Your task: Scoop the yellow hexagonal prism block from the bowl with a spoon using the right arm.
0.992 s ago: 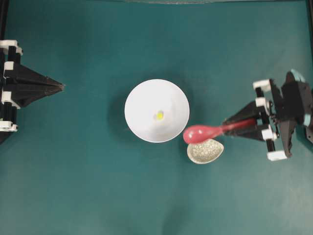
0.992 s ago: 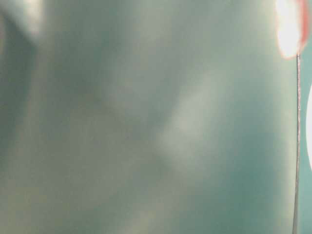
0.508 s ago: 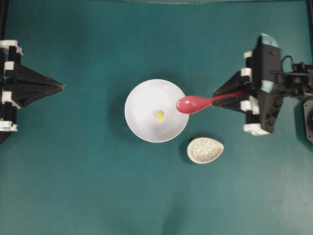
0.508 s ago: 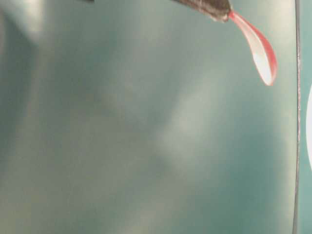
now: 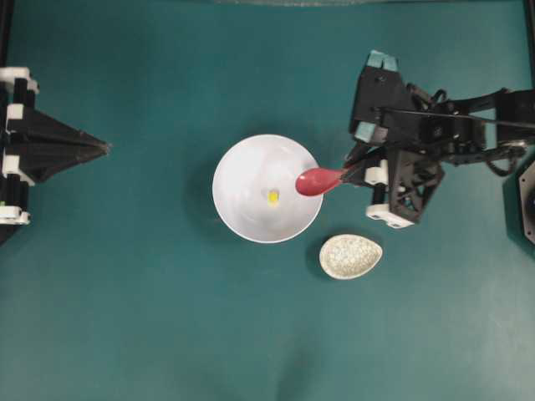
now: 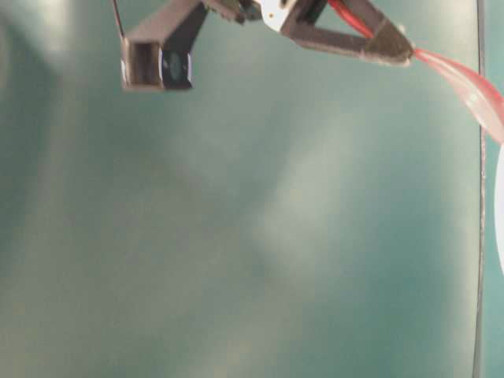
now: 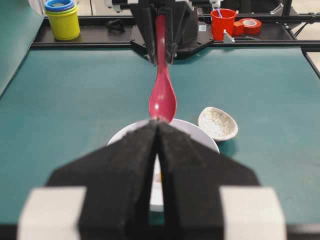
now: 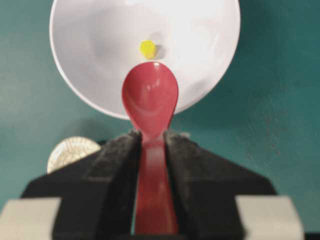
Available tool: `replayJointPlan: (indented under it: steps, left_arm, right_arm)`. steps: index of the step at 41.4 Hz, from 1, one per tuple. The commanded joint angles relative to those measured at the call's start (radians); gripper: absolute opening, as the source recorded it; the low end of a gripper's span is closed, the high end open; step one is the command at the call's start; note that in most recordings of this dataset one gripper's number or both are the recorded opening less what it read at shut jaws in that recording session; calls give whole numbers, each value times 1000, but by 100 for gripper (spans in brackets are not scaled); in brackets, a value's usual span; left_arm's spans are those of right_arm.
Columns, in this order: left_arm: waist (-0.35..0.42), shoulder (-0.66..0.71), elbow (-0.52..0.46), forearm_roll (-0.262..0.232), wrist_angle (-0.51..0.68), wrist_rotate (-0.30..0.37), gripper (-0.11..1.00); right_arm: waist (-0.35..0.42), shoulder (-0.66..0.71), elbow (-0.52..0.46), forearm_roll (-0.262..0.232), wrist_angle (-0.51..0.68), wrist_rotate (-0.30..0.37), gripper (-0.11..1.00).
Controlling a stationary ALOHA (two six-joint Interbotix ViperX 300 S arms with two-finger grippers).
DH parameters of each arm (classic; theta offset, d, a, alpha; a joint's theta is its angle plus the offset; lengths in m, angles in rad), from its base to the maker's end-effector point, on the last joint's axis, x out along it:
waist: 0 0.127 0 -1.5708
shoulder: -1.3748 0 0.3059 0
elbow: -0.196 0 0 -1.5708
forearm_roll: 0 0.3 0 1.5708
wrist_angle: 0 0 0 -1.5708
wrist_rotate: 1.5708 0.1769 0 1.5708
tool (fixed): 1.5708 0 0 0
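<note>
Right fingers (image 8: 151, 165) pinching spoon (image 5: 318, 180) handle, scoop moved from over the spoon rest (image 5: 350, 256) to the bowl (image 5: 242, 217) rim, just short of block (image 5: 272, 197) lying mid-bowl; my left fingers (image 7: 159, 165) pressed together, unmoved.

Right gripper (image 8: 150, 150): your jaws clamp the spoon handle, angled down.
Left gripper (image 5: 107, 149): closed, parked left.

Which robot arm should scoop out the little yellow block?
The right gripper: it holds the spoon, scoop over the bowl near the yellow block. The left gripper sits apart, shut.
</note>
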Motion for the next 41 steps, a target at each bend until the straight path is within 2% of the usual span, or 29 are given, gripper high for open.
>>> replayJointPlan:
  steps: [1,12,19,26,41]
  left_arm:
    - [0,9,-17,0,-11,-2,1]
    - [2,9,-17,0,-11,-2,1]
    - [0,9,-17,0,-11,-2,1]
    - [2,9,-15,0,-11,-2,1]
    - [0,9,-17,0,-11,-2,1]
  right_arm:
    - [0,9,-46,2,9,25,23]
    - [-2,66,-103,5,61,81,22]
    - [-2,101,-138,18,98,81,22]
    - [2,143,-163,52,112,81,22]
    - [11,201,-166,55,110,78,22]
